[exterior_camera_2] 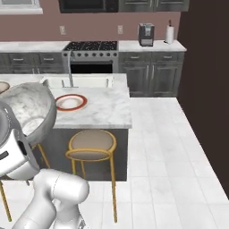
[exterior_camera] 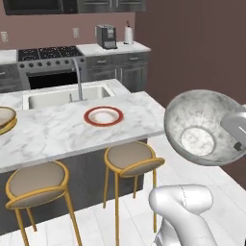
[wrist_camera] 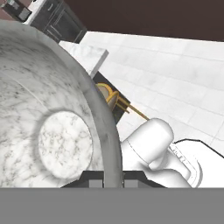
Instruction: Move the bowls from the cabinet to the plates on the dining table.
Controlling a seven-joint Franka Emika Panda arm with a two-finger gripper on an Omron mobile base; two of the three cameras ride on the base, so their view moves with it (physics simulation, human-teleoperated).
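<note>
My gripper (wrist_camera: 113,182) is shut on the rim of the grey-white marbled bowl (wrist_camera: 52,122). The bowl (exterior_camera: 202,127) hangs tipped on its side in the air, off the right end of the dining table (exterior_camera: 57,137), its mouth facing the left base camera. In the right base view the bowl (exterior_camera_2: 29,109) sits low at the left, in front of the table (exterior_camera_2: 107,109). A red-orange rimmed plate (exterior_camera: 89,116) lies bare on the marble beside the sink; the plate (exterior_camera_2: 60,105) is apart from the bowl. The cream bowl (exterior_camera: 5,117) with a tan rim rests at the table's far left edge.
Two gold-legged stools (exterior_camera: 132,161) (exterior_camera: 36,182) stand against the table's near side. A sink (exterior_camera: 67,97) with a tall tap (exterior_camera: 77,77) is set in the top. Behind are a stove (exterior_camera_2: 91,47), a coffee machine (exterior_camera_2: 146,34) and dark wall cabinets (exterior_camera_2: 152,4). White tiled floor (exterior_camera_2: 170,147) lies to the right.
</note>
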